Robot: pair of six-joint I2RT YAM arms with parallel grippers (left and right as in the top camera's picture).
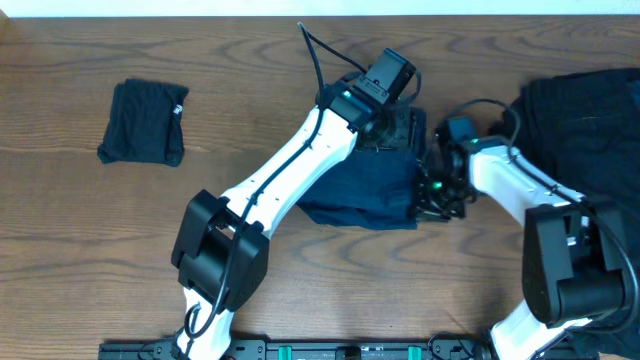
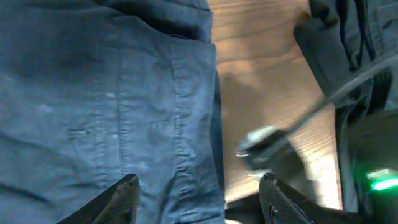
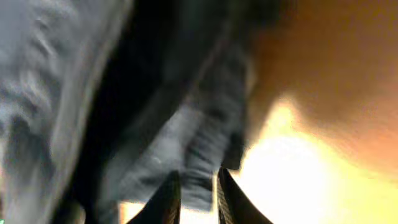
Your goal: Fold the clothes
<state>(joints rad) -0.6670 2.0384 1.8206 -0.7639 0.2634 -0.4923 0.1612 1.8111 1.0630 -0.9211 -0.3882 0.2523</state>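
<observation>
Tabletop point(image 1: 260, 90): navy garment point(image 1: 365, 195) under left end effector point(image 2: 198, 190)

Three lots of cloth on one table point(image 1: 80, 260), both grippers at the middle one.

The left gripper point(image 1: 398, 122) sits over the far right corner of the middle garment point(image 1: 355, 190), which spreads beneath it and back toward the robot. The right gripper point(image 1: 432, 190) is at that garment's right edge, with the garment to its left and the heap of clothes point(image 1: 585, 120) to its right and farther back. The folded garment point(image 1: 145, 137) lies well apart, far left of the left gripper.
</observation>
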